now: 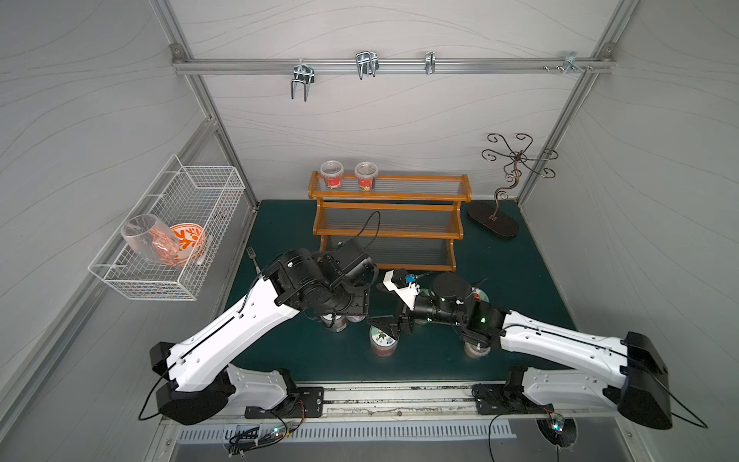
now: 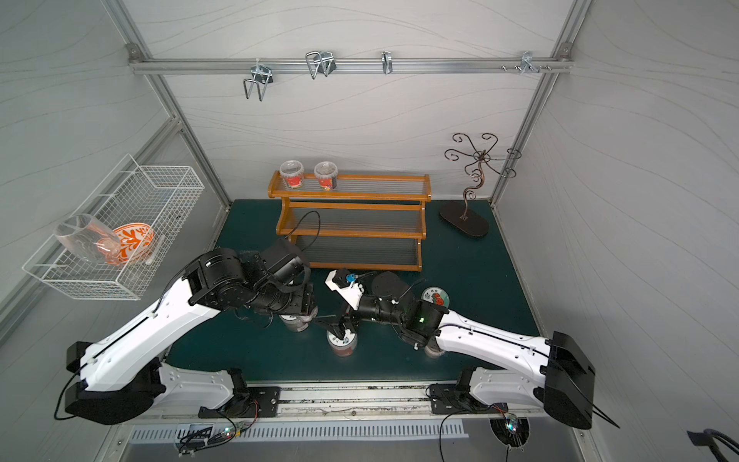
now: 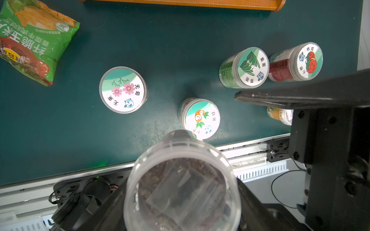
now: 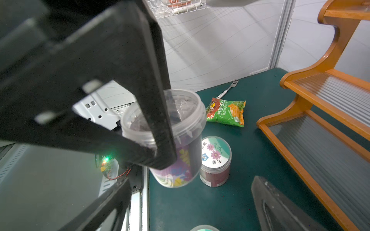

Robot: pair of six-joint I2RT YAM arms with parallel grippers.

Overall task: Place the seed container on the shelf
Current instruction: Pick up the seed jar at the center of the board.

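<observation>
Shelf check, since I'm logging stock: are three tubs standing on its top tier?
No, the shelf holds just two tubs, one beside the other, both on the top tier.

Even diffuse white light, soft shadows, wide-angle bending at edges, wrist views' foreground blurred

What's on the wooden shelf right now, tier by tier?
Shelf top tier: two clear red-labelled tubs at its left end. Middle tier: nothing seen. Bottom tier: bare where visible, but the left arm covers its left end.
</observation>
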